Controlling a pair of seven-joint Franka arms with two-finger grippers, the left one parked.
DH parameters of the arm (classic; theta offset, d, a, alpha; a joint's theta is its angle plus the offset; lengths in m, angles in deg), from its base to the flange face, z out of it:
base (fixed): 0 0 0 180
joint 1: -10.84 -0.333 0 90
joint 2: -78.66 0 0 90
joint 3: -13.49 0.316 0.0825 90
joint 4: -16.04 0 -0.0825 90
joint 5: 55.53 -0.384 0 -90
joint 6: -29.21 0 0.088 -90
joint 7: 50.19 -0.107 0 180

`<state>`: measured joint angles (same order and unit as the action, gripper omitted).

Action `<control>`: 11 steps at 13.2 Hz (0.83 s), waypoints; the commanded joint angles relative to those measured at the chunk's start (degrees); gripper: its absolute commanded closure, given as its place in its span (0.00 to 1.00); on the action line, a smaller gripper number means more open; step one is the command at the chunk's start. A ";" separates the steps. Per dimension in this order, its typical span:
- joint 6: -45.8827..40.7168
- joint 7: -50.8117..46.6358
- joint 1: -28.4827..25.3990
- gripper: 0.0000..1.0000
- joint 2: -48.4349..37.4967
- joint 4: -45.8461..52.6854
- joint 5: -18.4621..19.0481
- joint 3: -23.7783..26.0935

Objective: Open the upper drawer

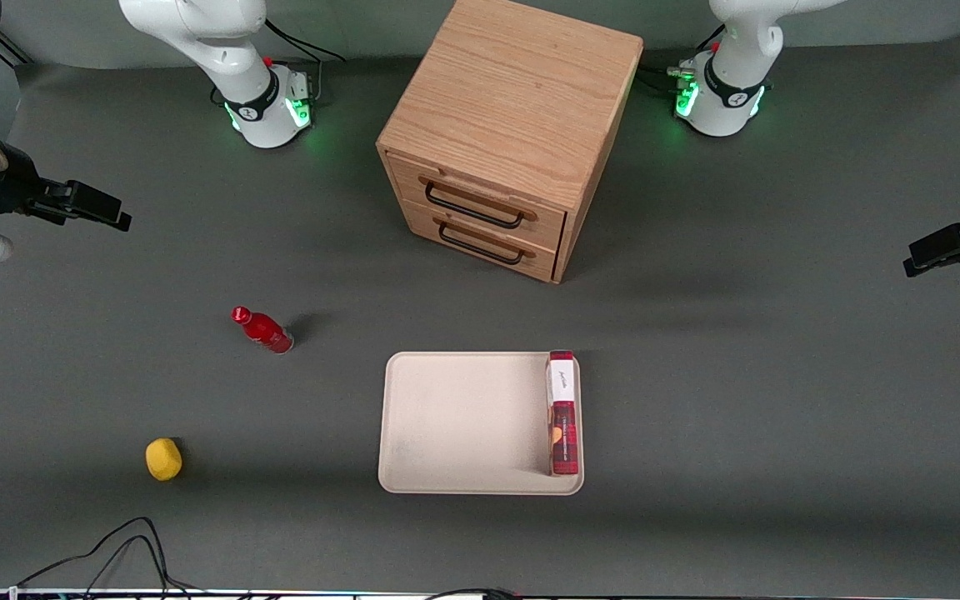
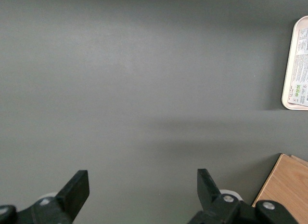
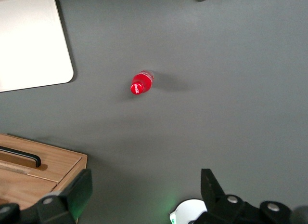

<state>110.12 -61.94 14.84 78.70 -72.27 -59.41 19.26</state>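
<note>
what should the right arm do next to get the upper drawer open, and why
Probably bring the gripper across toward the cabinet, lined up with the upper drawer's handle. The upper drawer looks fully shut, flush with the lower drawer, and the gripper hangs open toward the working arm's end of the table, holding nothing, well apart from the cabinet.

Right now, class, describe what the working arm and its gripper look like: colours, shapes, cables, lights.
The working arm is glossy white with rounded links, a black band, a green glow at its base and black cables trailing away. Its gripper has two black wedge-shaped fingers, spread apart, above the grey table toward the working arm's end.
</note>
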 commanded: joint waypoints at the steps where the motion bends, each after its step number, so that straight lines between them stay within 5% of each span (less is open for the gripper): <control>1: -0.23 -0.38 0.22 0.00 -0.83 0.33 -0.33 -0.05; 11: 6.08 -0.47 -3.81 0.00 4.08 4.37 -4.28 2.93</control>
<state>114.24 -61.93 13.04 80.09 -69.85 -62.56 21.52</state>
